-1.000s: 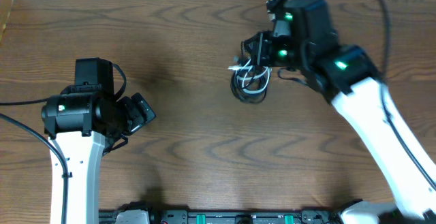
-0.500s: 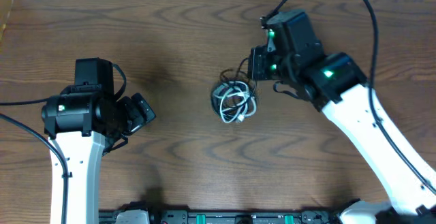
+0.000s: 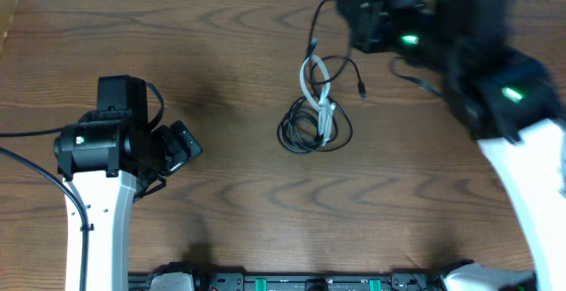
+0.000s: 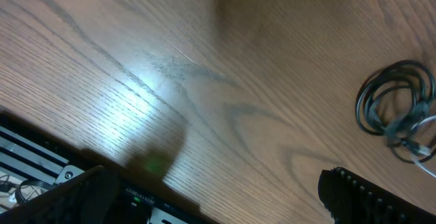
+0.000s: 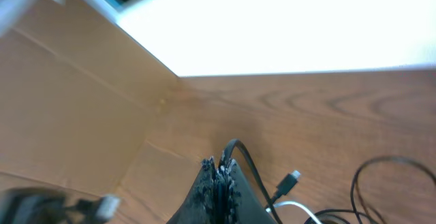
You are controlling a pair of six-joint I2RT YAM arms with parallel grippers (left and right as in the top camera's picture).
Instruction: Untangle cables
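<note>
Several cables point(image 3: 311, 125): thin black cords and one white cord, bunched in a loose tangle on the desk, past its middle toward the far edge and nearer the right arm.
Desk point(image 3: 239, 202): brown wood grain, bare around the tangle.
Right fingers point(image 5: 219, 182): pressed together on a black cable, pinching it between the tips; held above the desk near its far edge.
Black cable point(image 3: 314, 27): comes out of the pinch, arches over and drops toward the tangle, meeting the top of the white cord.
White cable point(image 3: 307, 79): runs in a shallow curve from below the held strand down into the tangle, with a pale plug end lying among the black loops.
Loose plug point(image 3: 361, 88): small dark end of a black strand that loops out of the tangle; it lies on the desk just right of the white cord, touching nothing else.
Left fingers point(image 4: 354, 193): spread wide and holding nothing, over bare desk, well apart from the tangle, which shows at the right edge of the left wrist view.
Left arm point(image 3: 97, 149): sits at the desk's left side, wrist turned toward the middle.
Right arm point(image 3: 508, 105): reaches from the near right corner to the far edge; blurred in the overhead view.
</note>
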